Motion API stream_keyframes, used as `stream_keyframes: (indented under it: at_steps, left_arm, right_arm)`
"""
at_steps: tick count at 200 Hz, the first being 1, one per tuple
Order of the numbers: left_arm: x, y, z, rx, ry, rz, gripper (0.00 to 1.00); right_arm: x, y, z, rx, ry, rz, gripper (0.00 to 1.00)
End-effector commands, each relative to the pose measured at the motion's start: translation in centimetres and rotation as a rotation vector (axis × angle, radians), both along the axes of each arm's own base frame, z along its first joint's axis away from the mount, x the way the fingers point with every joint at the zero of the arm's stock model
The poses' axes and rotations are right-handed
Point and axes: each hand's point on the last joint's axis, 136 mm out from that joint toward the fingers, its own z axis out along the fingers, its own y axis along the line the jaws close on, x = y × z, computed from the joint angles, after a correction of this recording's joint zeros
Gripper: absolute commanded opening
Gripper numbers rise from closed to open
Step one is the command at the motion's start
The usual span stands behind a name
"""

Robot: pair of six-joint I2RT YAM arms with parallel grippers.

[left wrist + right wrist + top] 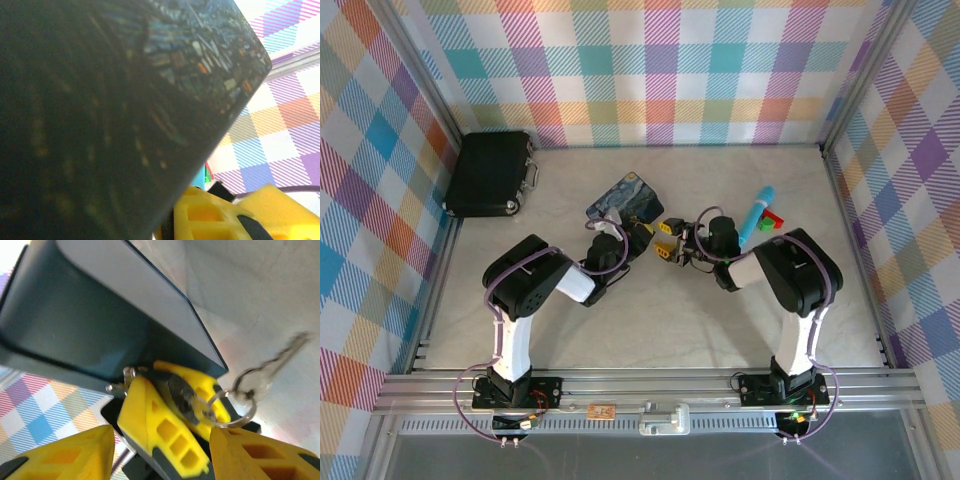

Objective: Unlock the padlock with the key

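Padlock [179,390], dark body, sits clamped between the two yellow fingers of the left gripper [642,236], directly under the lower edge of the blue starry-night tin [625,200]. Left gripper is pinching the padlock, and silver metal pokes out at the end of the fingers on the tin side. A key ring [242,407] hangs at the padlock's other end, on the side away from the tin. The key [287,351] dangles from that ring, blurred, over the pale table [650,320]. It is farther from the tin than the padlock, with no finger touching it. Cannot tell whether the ring passes through the shackle.

Right gripper [668,245] is spread, its fingers [70,455] wide apart on either side of the left gripper's tips and touching nothing. From the top view both grippers meet nose to nose just off the tin's near right corner, left gripper closer to the tin.

Left wrist view: the tin's painted face is very close and dark, with a yellow finger [210,217] just below its edge.

Blue-tipped stick [757,217] lies right of the tin, beyond the right gripper, with a small red piece [774,221] touching it. Black case [492,172] sits well left of the tin.
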Motion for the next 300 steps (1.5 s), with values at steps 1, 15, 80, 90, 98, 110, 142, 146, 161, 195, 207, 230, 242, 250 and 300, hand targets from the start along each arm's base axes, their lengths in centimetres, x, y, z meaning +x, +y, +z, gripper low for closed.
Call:
stream_keyframes:
  at_steps: [1, 15, 80, 90, 98, 110, 142, 146, 161, 195, 207, 230, 242, 250, 300]
  left_arm:
    - [-0.4, -0.3, 0.9, 0.017, 0.030, -0.037, 0.00]
    - [-0.7, -0.3, 0.6, 0.046, 0.052, -0.060, 0.00]
    - [-3.6, -0.2, -2.4, 0.251, 0.183, -0.217, 0.00]
    - [-3.9, -0.2, -2.9, 0.286, 0.203, -0.233, 0.00]
    - [-4.0, -0.1, -3.4, 0.316, 0.222, -0.244, 0.00]
    - [-4.2, 0.2, -4.1, 0.360, 0.249, -0.251, 0.00]
    - [-3.9, 0.9, -4.7, 0.444, 0.281, -0.235, 0.00]
    - [-3.8, 0.9, -4.7, 0.450, 0.281, -0.233, 0.02]
    - [-3.6, 1.0, -4.7, 0.462, 0.289, -0.226, 0.11]
    - [-3.5, 1.5, -3.8, 0.452, 0.295, -0.207, 0.40]
    - [-3.6, 2.1, -3.2, 0.432, 0.299, -0.187, 0.47]
    - [-4.0, 3.6, -2.0, 0.371, 0.307, -0.145, 0.53]
    - [-4.3, 4.6, -1.3, 0.345, 0.305, -0.120, 0.55]
    - [-4.5, 5.4, -0.9, 0.333, 0.305, -0.102, 0.56]
    - [-6.0, 10.6, 0.7, 0.317, 0.345, 0.023, 0.59]
  right_arm:
    - [-1.0, -0.9, 0.3, -0.110, -0.109, 0.055, 0.53]
    - [-1.7, -1.6, -0.3, -0.198, -0.132, 0.103, 0.53]
    - [-4.2, -5.9, -0.1, -0.679, -0.313, 0.269, 0.56]
    - [-4.2, -6.4, 0.0, -0.734, -0.338, 0.293, 0.56]
    - [-4.3, -6.5, 0.1, -0.767, -0.361, 0.319, 0.56]
    - [-4.4, -6.9, -0.1, -0.817, -0.376, 0.349, 0.56]
    - [-4.3, -7.1, -0.4, -0.890, -0.454, 0.393, 0.56]
    - [-4.3, -7.1, -0.5, -0.902, -0.464, 0.398, 0.55]
    - [-4.4, -6.7, -0.6, -0.936, -0.508, 0.427, 0.55]
    - [-4.6, -5.6, -0.5, -1.034, -0.615, 0.505, 0.56]
    - [-4.7, -5.2, -0.3, -1.052, -0.654, 0.521, 0.56]
    - [-4.7, -4.3, 0.1, -1.086, -0.731, 0.550, 0.56]
    - [-4.7, -3.8, 0.1, -1.118, -0.769, 0.578, 0.56]
    - [-4.7, -3.5, 0.0, -1.140, -0.788, 0.599, 0.56]
    - [-5.5, 0.8, -1.4, -1.270, -0.897, 0.794, 0.54]
